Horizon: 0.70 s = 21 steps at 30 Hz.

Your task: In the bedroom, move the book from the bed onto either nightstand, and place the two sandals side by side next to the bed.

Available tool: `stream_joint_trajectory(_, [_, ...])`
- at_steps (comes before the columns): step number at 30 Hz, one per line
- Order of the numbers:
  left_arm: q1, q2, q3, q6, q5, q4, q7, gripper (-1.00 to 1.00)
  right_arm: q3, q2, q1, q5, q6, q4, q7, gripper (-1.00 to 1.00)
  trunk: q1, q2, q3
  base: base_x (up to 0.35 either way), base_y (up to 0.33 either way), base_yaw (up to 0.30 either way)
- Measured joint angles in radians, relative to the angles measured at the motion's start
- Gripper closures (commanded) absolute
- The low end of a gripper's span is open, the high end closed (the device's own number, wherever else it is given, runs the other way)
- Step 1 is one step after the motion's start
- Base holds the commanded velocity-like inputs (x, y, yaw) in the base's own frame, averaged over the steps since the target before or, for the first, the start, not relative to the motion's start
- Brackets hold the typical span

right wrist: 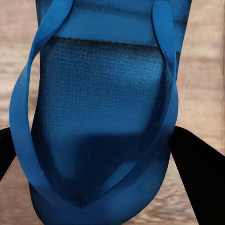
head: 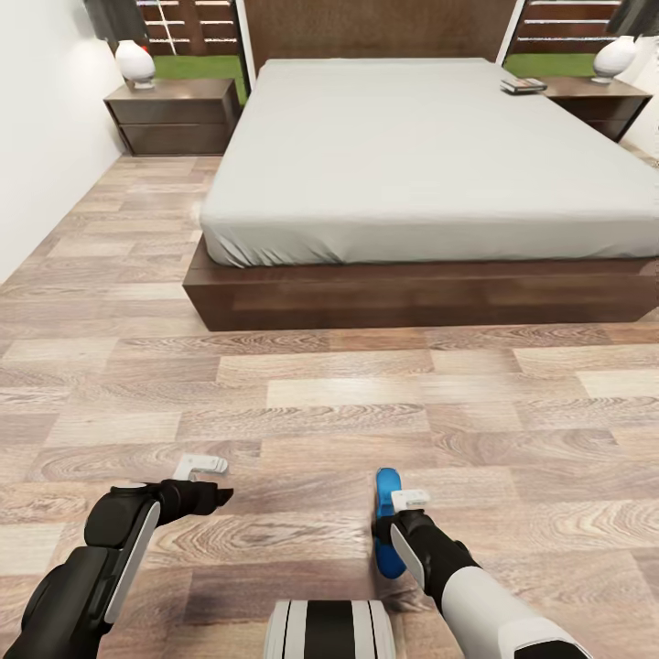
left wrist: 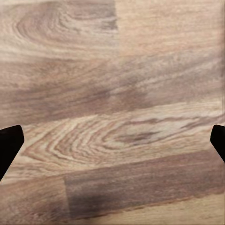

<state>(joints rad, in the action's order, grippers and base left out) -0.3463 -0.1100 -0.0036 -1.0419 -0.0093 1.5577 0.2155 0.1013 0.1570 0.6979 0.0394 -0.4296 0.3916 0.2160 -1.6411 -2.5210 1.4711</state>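
- One wood-plank floor (head: 348, 403) takes up most of the head view, its boards running side to side in brown and pale tones.
- Beyond it stands the bed (head: 430, 156), a plain light grey mattress on a dark brown frame, with the headboard against the far wall between two windows showing grass and fence.
- Two nightstands flank the headboard: the left nightstand (head: 174, 114) carries a white lamp (head: 135, 62), and the right nightstand (head: 595, 101) carries another white lamp (head: 613, 58).
- Lying on the mattress, at its edge nearest the right nightstand, is the book (head: 523, 85); its cover lettering is too small to read.
- The right gripper (head: 395, 517) sits low over the floor, jaws pinching a bright blue sandal (head: 387, 522) held flat; the right wrist view shows the sandal (right wrist: 103, 117) close up, sole and straps between the dark fingers (right wrist: 197, 173), with no brand mark legible.
- The left gripper (head: 209, 480) hangs over bare planks, jaws spread wide with nothing between them; its fingertips (left wrist: 9, 143) appear at either side of the left wrist view.
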Motion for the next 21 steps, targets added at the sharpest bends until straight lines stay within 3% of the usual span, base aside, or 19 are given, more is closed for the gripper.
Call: stream_joint_trajectory(21, [0.000,0.000,-0.001,0.000,-0.001,-0.003,-0.002,-1.00,0.000,0.000,0.000,0.000,0.008,0.001,-0.002,1.00,0.009,0.005,-0.081,0.000,0.000,0.000])
